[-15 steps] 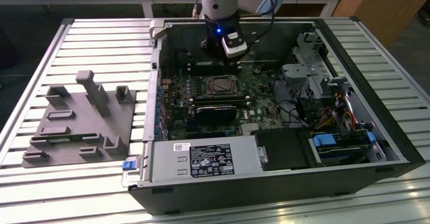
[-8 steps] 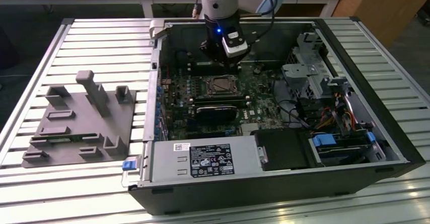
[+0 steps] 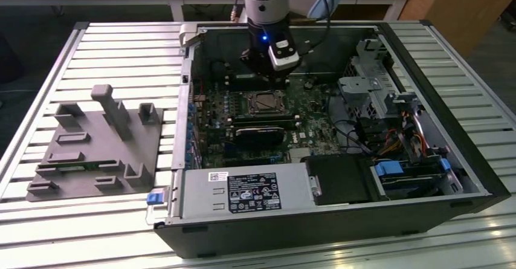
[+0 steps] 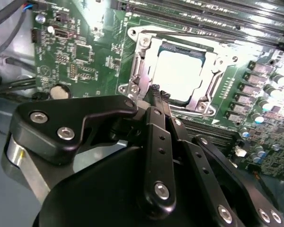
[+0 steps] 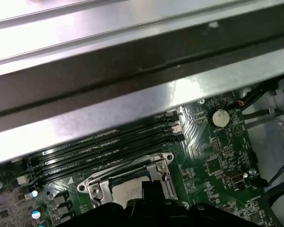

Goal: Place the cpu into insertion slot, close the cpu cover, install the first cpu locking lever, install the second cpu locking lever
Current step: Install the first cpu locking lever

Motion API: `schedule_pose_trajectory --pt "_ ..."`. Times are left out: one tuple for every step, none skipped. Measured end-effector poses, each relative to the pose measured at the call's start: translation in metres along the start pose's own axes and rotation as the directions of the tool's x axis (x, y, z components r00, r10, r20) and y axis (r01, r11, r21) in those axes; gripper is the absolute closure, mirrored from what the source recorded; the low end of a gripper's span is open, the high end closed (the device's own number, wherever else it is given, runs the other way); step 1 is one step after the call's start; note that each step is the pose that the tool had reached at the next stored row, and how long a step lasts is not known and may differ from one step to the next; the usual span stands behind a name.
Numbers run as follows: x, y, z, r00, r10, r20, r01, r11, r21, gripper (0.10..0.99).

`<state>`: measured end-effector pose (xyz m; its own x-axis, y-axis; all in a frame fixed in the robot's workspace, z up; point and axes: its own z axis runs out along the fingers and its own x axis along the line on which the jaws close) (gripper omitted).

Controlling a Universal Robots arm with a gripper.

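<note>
Computer case (image 3: 451, 178), black and open-topped, lies on a slatted metal table (image 3: 121, 51), with a grey fixture block (image 3: 96, 148) well apart on the exterior view's left. Inside the case we see the green motherboard (image 3: 241, 109), and the robot arm (image 3: 266, 3) reaches down from the far side so that its gripper (image 3: 270, 87) hangs just above the board.

Near the middle of the board sits the insertion slot (image 4: 180, 71), a square socket with a metal rim. The cpu (image 4: 180, 73) already lies in it, its pale metal top showing through the frame, and in the second wrist view the cpu cover (image 4: 142, 56) seems to be folded down around the chip, though glare makes us less than sure. A thin wire locking lever (image 4: 168, 33) runs along one edge of the socket.

In the second wrist view the gripper's (image 4: 158, 92) two black fingertips (image 4: 155, 89) sit pressed together, holding nothing, right at the socket's corner.

We judge the main risks as follows. A push that lands off the lever could press on the cover or scrape the board. A thin lever could slip off the narrow tips and spring up. The memory slots (image 5: 104, 146) lie just beside the socket and could be struck.
</note>
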<state>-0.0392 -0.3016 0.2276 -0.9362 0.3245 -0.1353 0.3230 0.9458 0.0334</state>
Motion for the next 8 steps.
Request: schedule_pose_trajectory --pt "-0.0013 -0.0004 0.0005 1.0 0.0 -0.0089 0.0 1.0 0.003 0.98" --pt "-0.0025 -0.0013 0.0009 0.9998 0.0 -0.0183 0.0 1.0 0.006 0.98" --pt "-0.0036 -0.0023 0.0013 0.9996 0.0 -0.0278 0.0 1.0 0.01 0.98" --pt "-0.0046 -0.0035 0.0019 0.9993 0.0 -0.0363 0.001 0.9999 0.012 0.98" --pt "-0.0054 -0.005 0.0024 0.9991 0.0 -0.0435 0.001 0.9999 0.015 0.98" --pt "-0.0061 -0.0064 0.0027 0.9988 0.0 -0.0484 0.001 0.9999 0.017 0.98" --pt "-0.0066 -0.0076 0.003 0.9986 0.0 -0.0532 0.001 0.9998 0.018 0.98" --pt "-0.0071 -0.0088 0.0034 0.9983 0.0 -0.0579 0.001 0.9998 0.02 0.98"
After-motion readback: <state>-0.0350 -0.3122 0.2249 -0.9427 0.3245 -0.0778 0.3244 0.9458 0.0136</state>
